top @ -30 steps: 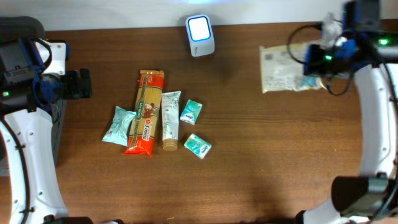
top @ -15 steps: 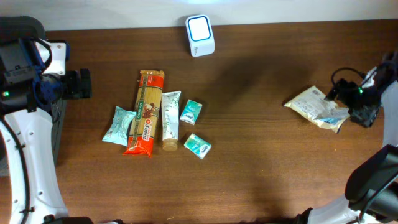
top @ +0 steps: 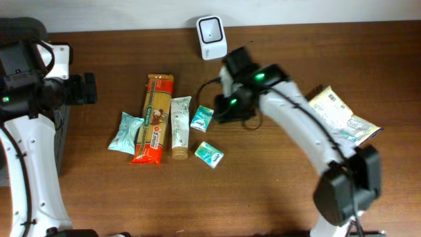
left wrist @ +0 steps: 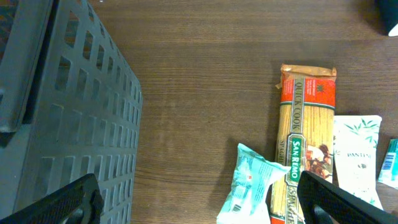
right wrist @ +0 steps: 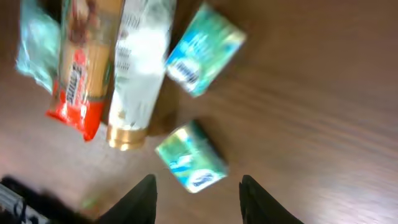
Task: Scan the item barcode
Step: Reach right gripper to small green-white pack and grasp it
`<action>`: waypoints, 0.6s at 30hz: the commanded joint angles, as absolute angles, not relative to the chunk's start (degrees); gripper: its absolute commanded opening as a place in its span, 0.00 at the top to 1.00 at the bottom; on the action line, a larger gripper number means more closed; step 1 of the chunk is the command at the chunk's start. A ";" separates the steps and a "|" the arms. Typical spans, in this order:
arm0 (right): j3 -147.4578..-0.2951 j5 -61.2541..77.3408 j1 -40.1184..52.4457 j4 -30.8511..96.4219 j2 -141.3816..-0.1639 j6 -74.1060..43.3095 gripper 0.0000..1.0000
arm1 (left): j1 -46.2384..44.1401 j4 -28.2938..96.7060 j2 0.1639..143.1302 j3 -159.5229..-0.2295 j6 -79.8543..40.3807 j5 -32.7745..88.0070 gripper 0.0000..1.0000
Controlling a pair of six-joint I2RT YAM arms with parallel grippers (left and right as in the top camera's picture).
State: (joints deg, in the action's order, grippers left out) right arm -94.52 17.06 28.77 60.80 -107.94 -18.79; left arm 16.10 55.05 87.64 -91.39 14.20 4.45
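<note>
Fingers (right wrist: 144,200) of the right tool (right wrist: 198,186) stand apart, grasping nothing, with a small teal box (right wrist: 190,155) just ahead of the tips on the surface (right wrist: 323,93). Past it lie a second teal box (right wrist: 205,48), a white tube (right wrist: 138,68) and a pasta pack (right wrist: 81,68). The scanner (top: 212,29) stands well aside. The left tool (left wrist: 196,193) is released too.
</note>
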 commanded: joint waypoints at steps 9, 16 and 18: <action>-88.14 14.13 49.54 62.70 -118.91 -21.74 0.57 | 16.32 54.98 87.33 -91.77 15.31 4.67 0.01; -86.72 16.05 41.89 59.05 -120.36 -23.05 0.56 | 16.32 54.98 87.33 -91.77 15.31 4.67 0.01; -86.41 15.84 40.73 59.53 -120.38 -22.79 0.56 | 16.32 54.98 87.33 -91.77 15.31 4.67 0.01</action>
